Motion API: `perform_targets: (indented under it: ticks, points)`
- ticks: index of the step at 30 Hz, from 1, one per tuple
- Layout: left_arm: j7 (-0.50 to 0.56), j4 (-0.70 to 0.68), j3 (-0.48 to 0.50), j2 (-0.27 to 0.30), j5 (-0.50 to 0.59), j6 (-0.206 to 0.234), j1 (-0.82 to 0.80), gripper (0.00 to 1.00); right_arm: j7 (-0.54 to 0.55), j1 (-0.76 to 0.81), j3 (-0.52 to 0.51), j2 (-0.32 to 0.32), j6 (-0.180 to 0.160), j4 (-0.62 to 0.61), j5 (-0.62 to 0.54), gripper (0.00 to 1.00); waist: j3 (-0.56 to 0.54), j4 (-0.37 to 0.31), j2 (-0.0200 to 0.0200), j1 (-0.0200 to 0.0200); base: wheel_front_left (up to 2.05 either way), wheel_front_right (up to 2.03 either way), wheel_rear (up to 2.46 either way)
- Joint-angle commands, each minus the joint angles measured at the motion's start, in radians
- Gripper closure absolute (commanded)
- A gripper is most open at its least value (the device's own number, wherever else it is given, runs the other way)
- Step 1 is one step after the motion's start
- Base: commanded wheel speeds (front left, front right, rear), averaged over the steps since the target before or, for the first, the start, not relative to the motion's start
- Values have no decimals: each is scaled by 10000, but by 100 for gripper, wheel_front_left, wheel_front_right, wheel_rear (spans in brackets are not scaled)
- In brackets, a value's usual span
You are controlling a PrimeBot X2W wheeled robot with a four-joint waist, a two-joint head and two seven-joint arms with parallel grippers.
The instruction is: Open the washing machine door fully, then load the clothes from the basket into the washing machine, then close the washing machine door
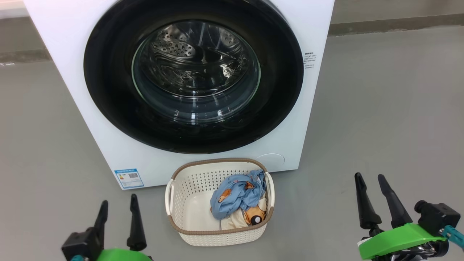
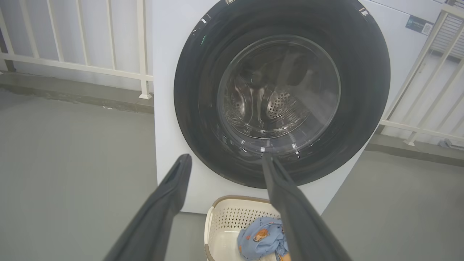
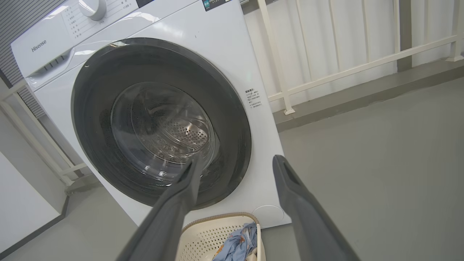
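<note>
Looking down from the head view, I have my left gripper (image 1: 119, 199) at the lower left of the frame and my right gripper (image 1: 369, 175) at the lower right. Both have their fingers spread apart with nothing between them, above the grey floor (image 1: 380, 108).

Between the two, at lower centre, sits the basket (image 1: 195, 181), just in front of the washing machine (image 1: 65, 54). The clothes (image 1: 232, 203) are heaped in its right half, with the light blue garment (image 1: 235, 192) on top and the cream garment (image 1: 241, 219) showing beneath it at the near edge.

The door (image 1: 108, 72) fills the upper middle of the frame, closed flat against the white front. It is a glossy black ring around a bulging clear window (image 1: 195, 94), and through the glass I can see the steel drum (image 1: 174, 47) with its holes.

The head view also gives me a blue label (image 1: 127, 178) at the machine's lower left corner. The right wrist view adds the control panel (image 3: 54, 40) with a round dial (image 3: 92, 7) at its upper left. The left wrist view brings in a white railing (image 2: 72, 67) behind the machine, upper left.
</note>
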Motion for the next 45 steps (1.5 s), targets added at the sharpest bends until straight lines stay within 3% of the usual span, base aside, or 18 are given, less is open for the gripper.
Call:
perform_targets:
  ticks: [1, 14, 21, 45]
  points:
    - [-159, -192, 145, 123, 440, 2, -232, 0, -157, -407, 267, -104, 15, -162, -367, 0, -4, 3, 0, 0, 0, 0, 0]
    - [-516, 562, -122, 154, 1558, 91, -216, 0, -508, -511, 627, -119, 16, 694, -1637, 0, -66, -10, 0, 0, 0, 0, 0]
    - [-755, 915, -205, 175, 1452, -205, -248, 0, -742, -645, 550, -129, 17, 1244, -2465, 0, -119, 7, 0, 0, 0, 0, 0]
    - [-759, 1447, -35, 175, 1028, -486, -289, 0, -745, -733, 413, -129, 17, 1437, -2422, 0, -114, -35, 0, 0, 0, 0, 0]
